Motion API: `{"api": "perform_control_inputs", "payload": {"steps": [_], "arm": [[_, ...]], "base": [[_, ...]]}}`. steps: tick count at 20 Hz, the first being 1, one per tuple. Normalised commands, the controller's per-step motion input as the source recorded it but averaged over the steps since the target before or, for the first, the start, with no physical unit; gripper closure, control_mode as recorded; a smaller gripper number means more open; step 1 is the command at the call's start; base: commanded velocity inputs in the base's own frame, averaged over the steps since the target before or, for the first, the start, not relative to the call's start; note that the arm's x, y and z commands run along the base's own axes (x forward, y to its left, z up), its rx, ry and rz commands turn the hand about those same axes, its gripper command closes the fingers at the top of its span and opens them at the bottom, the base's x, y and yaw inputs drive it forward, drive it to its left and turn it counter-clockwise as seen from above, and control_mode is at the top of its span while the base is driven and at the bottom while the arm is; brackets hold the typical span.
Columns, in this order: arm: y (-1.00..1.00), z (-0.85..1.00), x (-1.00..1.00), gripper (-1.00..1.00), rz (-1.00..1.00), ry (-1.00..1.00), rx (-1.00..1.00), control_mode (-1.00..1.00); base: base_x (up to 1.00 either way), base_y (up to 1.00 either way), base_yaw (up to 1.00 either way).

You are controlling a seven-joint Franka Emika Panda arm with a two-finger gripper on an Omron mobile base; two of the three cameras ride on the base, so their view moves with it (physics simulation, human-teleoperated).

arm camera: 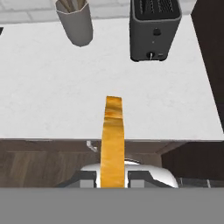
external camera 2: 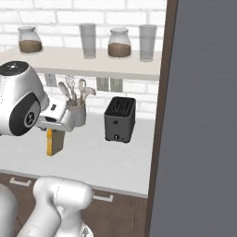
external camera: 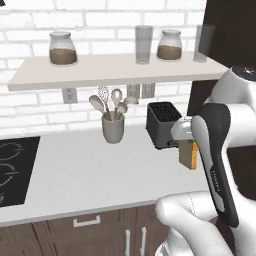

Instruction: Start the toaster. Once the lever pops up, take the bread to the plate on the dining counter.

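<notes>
I am clamping the squarish tan, yellow-crusted bread slice point(arm camera: 113, 140) edge-on in my gripper point(arm camera: 112, 175), toaster point(arm camera: 155, 28) at one o'clock; carrying it level, grip firm.

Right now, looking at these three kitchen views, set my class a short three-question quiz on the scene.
1. True or false: the bread sits in a toaster slot.
2. What does the hand grip? A) a spoon B) the bread C) a jar
3. Fill in: the utensil cup stands on the worktop beside the ____.

Key: 1 false, it is held edge-up above the worktop, away from the toaster. 2 B. 3 toaster.
</notes>
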Motion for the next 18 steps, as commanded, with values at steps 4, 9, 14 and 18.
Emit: {"api": "perform_control_inputs", "payload": {"steps": [4, 9, 14, 18], "arm": [[0.00, 0.00, 0.00, 1.00, 0.00, 0.00, 0.00, 1.00], [0.00, 0.00, 0.00, 1.00, 0.00, 0.00, 0.00, 1.00], [0.00, 0.00, 0.00, 1.00, 0.00, 0.00, 0.00, 1.00], [0.00, 0.00, 0.00, 1.00, 0.00, 0.00, 0.00, 1.00]], "base": [[-0.74, 0.48, 0.50], [-0.19, 0.42, 0.82], [-0.03, 0.36, 0.93], [0.00, 0.31, 0.95]]}}
